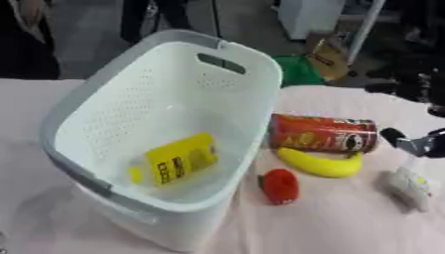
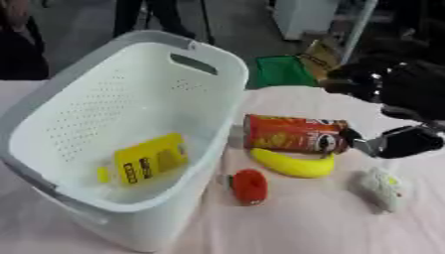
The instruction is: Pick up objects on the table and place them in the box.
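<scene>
Right eye view showed one yellow bottle [image 2: 148, 159] already in the basket [image 2: 217, 74]. Can [image 2: 291, 134], banana [image 2: 291, 166], red fruit [image 2: 250, 186] and a pale thing [image 2: 380, 188] waited; right hand [image 2: 404, 141], fingers open, held nothing

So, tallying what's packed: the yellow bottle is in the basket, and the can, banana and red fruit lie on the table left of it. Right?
Not quite. The can, banana and red fruit lie right of the basket, as the left eye view shows. The yellow bottle is inside.

We see a white perforated basket [image 1: 113, 99] holding a yellow bottle [image 1: 178, 158] (lying flat). Right of it: red chip can [image 1: 322, 133] on its side, banana [image 1: 320, 165] just below, red strawberry-like toy [image 1: 280, 186], a whitish object [image 1: 408, 187].
</scene>
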